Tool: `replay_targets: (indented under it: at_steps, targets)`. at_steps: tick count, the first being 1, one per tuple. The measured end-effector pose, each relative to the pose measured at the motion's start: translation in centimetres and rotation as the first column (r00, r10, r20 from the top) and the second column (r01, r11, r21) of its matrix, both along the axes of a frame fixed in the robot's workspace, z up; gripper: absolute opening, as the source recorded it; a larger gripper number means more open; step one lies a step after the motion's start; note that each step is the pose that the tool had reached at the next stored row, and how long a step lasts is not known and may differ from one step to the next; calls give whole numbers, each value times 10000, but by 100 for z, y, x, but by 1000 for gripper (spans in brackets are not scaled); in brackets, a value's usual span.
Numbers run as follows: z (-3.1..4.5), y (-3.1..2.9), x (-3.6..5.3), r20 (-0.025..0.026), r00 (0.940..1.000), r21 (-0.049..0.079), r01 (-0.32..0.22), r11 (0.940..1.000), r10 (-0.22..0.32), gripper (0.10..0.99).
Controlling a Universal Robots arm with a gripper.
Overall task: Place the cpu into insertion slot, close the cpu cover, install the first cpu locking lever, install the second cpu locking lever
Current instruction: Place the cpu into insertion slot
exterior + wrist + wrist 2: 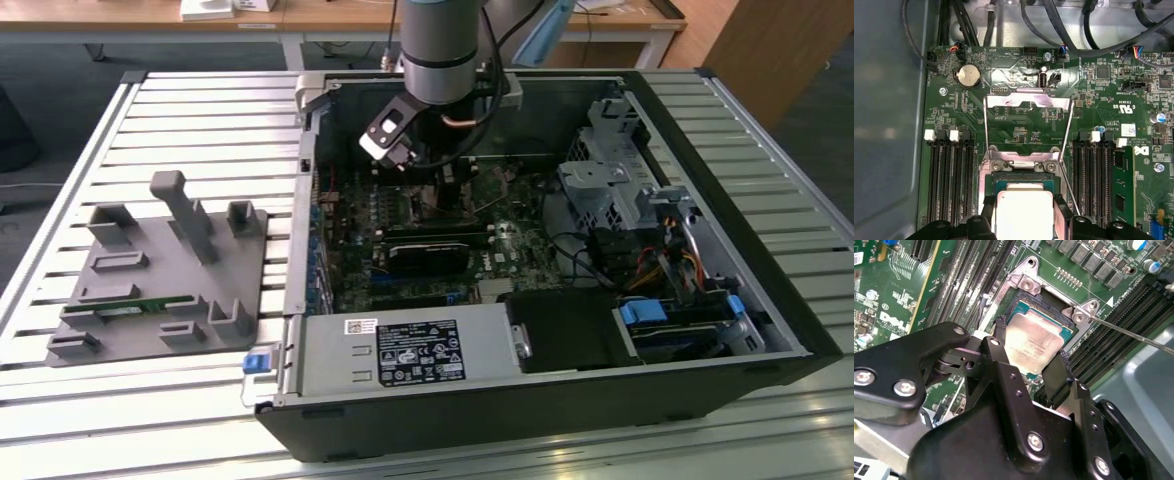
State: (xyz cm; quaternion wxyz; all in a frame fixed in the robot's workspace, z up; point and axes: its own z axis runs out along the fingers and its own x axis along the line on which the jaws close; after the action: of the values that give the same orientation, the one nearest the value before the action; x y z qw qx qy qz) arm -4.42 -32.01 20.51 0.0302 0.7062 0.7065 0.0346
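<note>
The cpu point(1036, 337) is a flat square chip with a silvery-beige face. My gripper point(1032, 347) is shut on it, one black finger point(1000, 337) on each of two opposite edges. In both wrist views the chip lies over the insertion slot point(1050, 302), whose dark rim shows beyond it. Whether the cpu point(1024, 205) is seated in the insertion slot point(1021, 178) I cannot tell. The cpu cover point(1004, 101), a thin silver frame with a window, stands flipped open past the socket. A thin lever rod point(1134, 335) sticks out beside it. In the exterior view my gripper point(400, 155) is low inside the open computer case.
Memory slots point(949, 180) flank the socket on both sides. A long black card point(434, 250) lies across the board, a power supply point(387, 350) sits in front and a drive cage point(614, 180) on the exterior view's right. A grey fixture plate point(160, 270) rests outside the case.
</note>
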Motion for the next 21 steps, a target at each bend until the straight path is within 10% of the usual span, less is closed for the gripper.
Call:
replay_targets:
  at_steps: [21]
  targets:
    - [-127, 1, 18, -3, 10000, -16, 54, 10000, -54, 537]
